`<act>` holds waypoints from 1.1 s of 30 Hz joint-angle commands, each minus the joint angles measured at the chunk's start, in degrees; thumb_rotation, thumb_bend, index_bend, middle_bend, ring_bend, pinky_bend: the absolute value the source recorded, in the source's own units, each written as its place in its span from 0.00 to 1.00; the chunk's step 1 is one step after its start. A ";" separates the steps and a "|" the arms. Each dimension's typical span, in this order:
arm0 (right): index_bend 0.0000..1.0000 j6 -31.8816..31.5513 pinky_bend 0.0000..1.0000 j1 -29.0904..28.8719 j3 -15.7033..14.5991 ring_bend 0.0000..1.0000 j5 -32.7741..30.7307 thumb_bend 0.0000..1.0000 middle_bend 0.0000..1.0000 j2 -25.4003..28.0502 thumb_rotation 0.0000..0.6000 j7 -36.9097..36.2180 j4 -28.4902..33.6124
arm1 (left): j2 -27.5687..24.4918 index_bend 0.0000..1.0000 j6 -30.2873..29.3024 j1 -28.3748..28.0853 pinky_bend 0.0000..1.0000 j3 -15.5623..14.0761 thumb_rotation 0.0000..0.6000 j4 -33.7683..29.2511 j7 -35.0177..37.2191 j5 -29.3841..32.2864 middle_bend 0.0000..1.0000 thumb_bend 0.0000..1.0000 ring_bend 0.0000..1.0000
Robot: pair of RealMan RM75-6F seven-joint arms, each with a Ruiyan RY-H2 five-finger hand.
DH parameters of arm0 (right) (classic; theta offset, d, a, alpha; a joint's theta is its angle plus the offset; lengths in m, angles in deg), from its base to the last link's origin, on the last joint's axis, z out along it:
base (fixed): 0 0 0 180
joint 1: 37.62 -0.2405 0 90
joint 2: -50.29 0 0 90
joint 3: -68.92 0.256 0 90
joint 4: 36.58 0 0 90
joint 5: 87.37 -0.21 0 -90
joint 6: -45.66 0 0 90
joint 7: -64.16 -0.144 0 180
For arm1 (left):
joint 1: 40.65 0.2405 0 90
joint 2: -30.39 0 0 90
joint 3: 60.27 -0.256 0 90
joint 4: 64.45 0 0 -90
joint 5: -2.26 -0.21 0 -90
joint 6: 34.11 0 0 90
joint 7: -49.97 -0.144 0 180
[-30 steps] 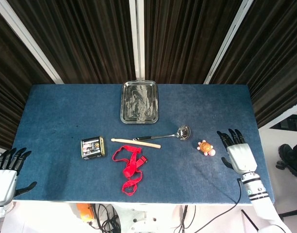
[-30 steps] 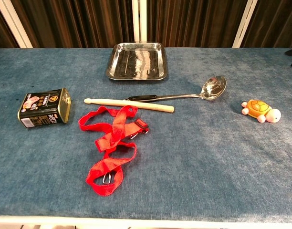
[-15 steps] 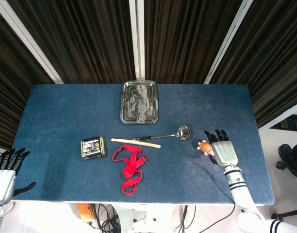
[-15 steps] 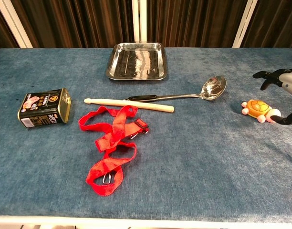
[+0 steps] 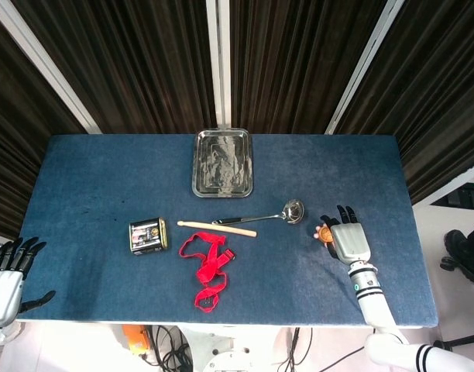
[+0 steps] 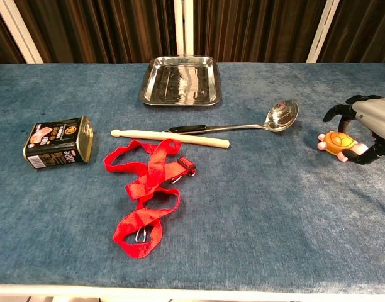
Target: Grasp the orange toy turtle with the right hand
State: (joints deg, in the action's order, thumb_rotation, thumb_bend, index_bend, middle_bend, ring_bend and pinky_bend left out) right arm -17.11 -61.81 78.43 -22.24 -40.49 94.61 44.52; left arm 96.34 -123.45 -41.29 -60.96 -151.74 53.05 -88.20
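The orange toy turtle [image 5: 324,232] [image 6: 336,142] lies on the blue table near its right side, just right of the ladle's bowl. My right hand [image 5: 348,240] [image 6: 372,119] hovers over it from the right. Its fingers arch over the shell and the thumb lies by the turtle's pale head, but they are not closed on it. The hand covers part of the turtle in the head view. My left hand [image 5: 6,279] hangs off the table's front left corner with fingers spread and nothing in it.
A steel tray [image 5: 222,163] [image 6: 180,80] sits at the back centre. A ladle [image 5: 260,218] [image 6: 243,127] and a wooden drumstick [image 5: 216,228] [image 6: 170,136] lie mid-table. A dark tin [image 5: 148,235] [image 6: 58,141] and a red strap [image 5: 207,267] [image 6: 148,189] lie further left.
My right hand has moved left from the table's right edge to the turtle and its fingers now curve over the shell. The turtle has shifted slightly. The left hand has barely moved.
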 commanded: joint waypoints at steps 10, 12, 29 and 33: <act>0.99 -4.86 0.00 0.04 -1.18 0.42 4.68 0.55 0.91 -3.27 1.00 -3.68 -4.85 | -0.20 0.15 -0.02 -0.06 0.02 0.01 1.00 0.21 0.39 -0.06 0.09 0.08 0.00; 1.00 -5.18 0.00 0.09 -1.52 0.43 5.54 0.55 0.93 -3.31 1.00 -4.49 -5.37 | -0.23 0.15 -0.04 -0.07 0.02 0.02 1.00 0.13 0.29 -0.09 0.09 0.08 0.00; 0.22 0.46 0.00 -0.92 -8.60 0.02 13.99 0.08 0.28 4.63 1.00 -10.55 -2.01 | -0.40 0.15 0.02 -0.28 0.02 -0.02 1.00 -1.11 -1.23 -0.40 0.09 0.08 0.00; 0.16 -1.08 0.00 -0.33 -8.55 0.00 14.98 0.07 0.26 5.17 1.00 -11.94 -1.64 | -0.38 0.15 0.09 -0.32 0.02 -0.04 1.00 -1.19 -1.36 -0.41 0.09 0.08 0.00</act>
State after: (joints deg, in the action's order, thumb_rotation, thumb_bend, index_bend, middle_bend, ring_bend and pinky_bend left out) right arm -17.88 -62.32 69.89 -7.51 -35.47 82.90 42.74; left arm 95.97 -123.36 -41.62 -61.00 -152.94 51.70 -88.61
